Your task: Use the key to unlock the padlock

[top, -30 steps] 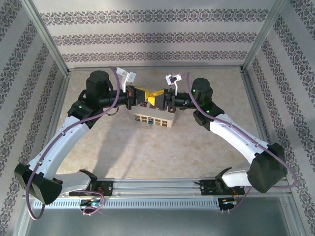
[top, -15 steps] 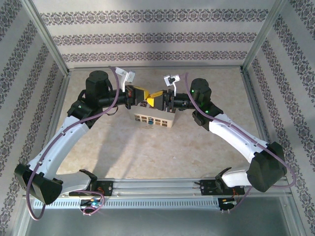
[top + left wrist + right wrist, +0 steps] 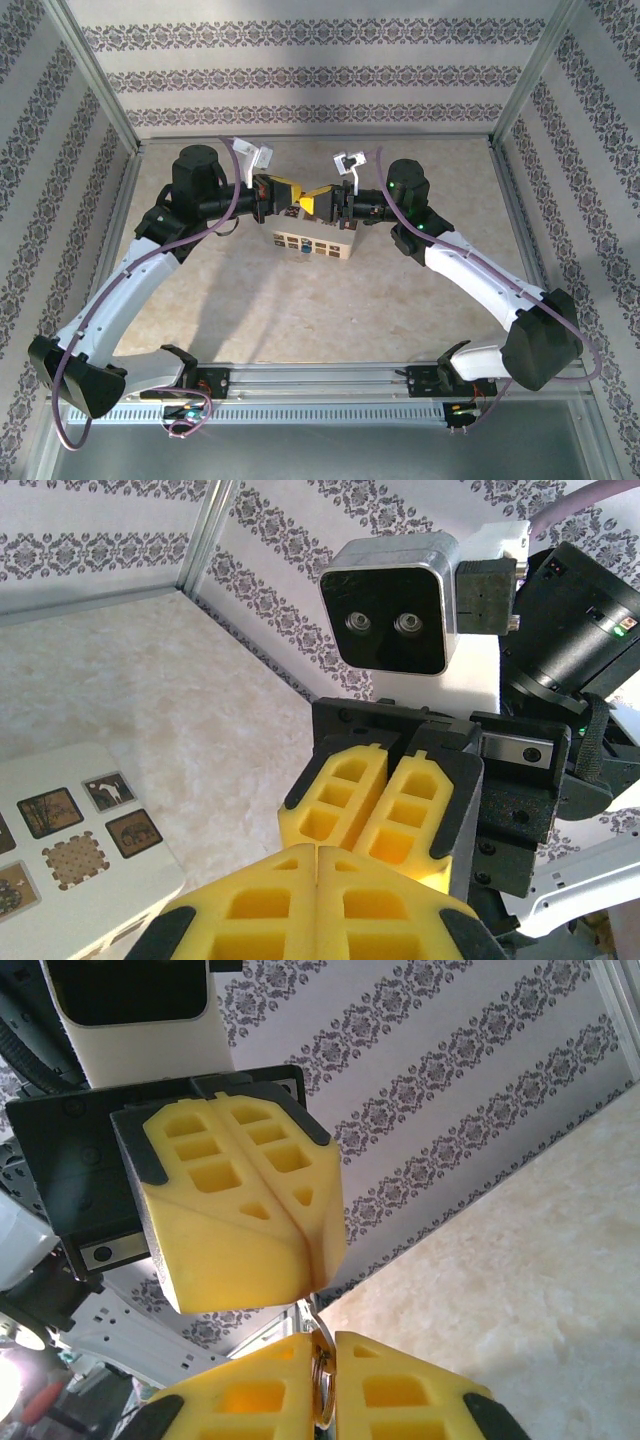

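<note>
My two grippers meet tip to tip in the air above the cream box [image 3: 312, 243]. In the right wrist view my right gripper [image 3: 322, 1345] is shut on a silvery key ring [image 3: 322, 1385], which sits edge-on between its yellow fingers. A thin metal piece [image 3: 312, 1305] runs from the ring up to the tips of my left gripper [image 3: 303, 1260], which is shut. I cannot tell whether that piece is the key. From above, the left gripper [image 3: 290, 193] and right gripper [image 3: 318, 200] nearly touch. The padlock is hidden.
The cream box [image 3: 70, 840] with dark patterned tiles lies on the beige table [image 3: 300, 310] just below the grippers. Patterned walls and metal frame posts [image 3: 100, 90] enclose the table on three sides. The arm bases stand at the near rail [image 3: 320, 380].
The right gripper's fingers have closed onto the key ring. Both arms have stayed almost where they were, tips together above the box.
</note>
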